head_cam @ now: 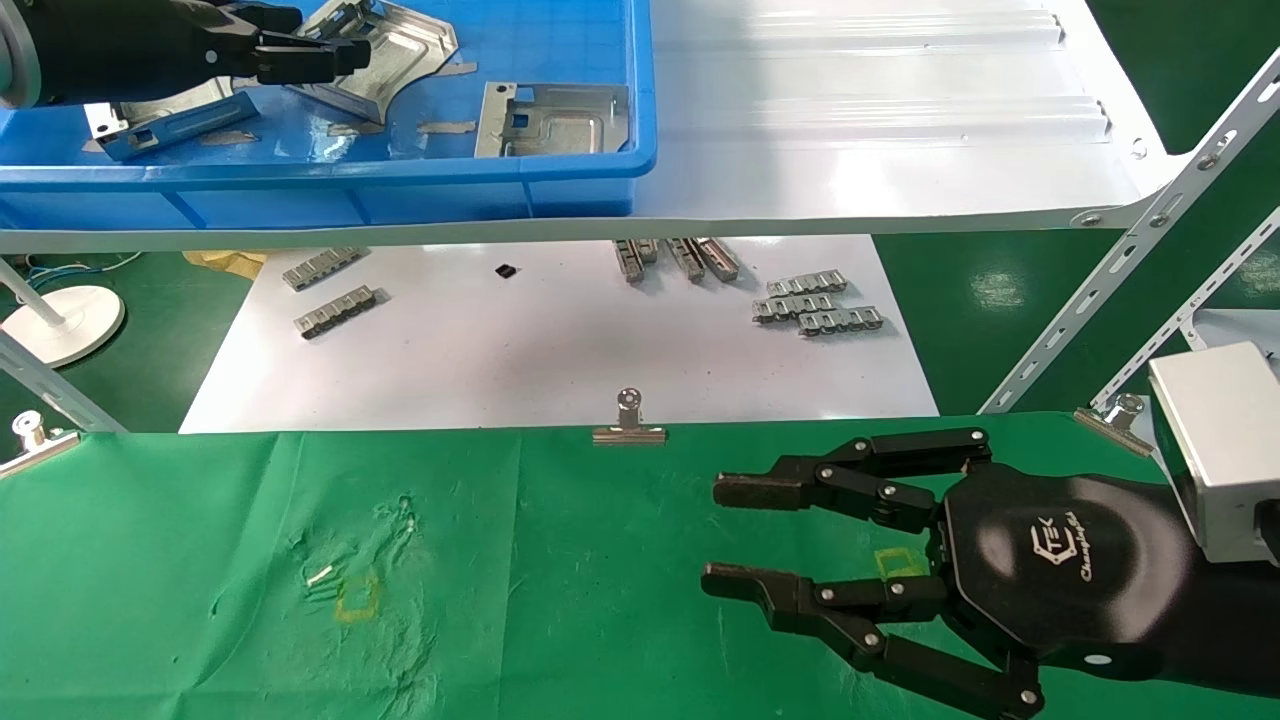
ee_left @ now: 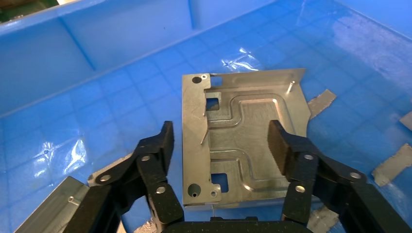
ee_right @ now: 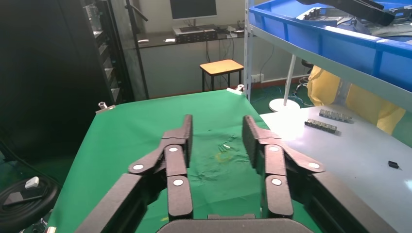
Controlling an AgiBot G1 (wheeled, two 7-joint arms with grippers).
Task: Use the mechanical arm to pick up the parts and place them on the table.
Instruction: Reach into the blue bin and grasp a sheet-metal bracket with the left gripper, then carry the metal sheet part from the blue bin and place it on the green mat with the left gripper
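The left gripper [ee_left: 218, 145] hangs inside the blue bin [head_cam: 590, 170] on the white shelf [head_cam: 880, 110], jaws spread wide either side of a stamped bracket [ee_left: 243, 141] lying flat — nothing gripped. The right gripper [head_cam: 735, 535] hovers over the green table [head_cam: 200, 560], open, empty.

From the head we looked forward and down, the blue bin [head_cam: 400, 190] upper left, green table [head_cam: 250, 560] below; the left wrist camera sat close inside that bin [ee_left: 97, 58]; the right wrist camera faced along the same table [ee_right: 145, 131], bin [ee_right: 340, 43] upper right.
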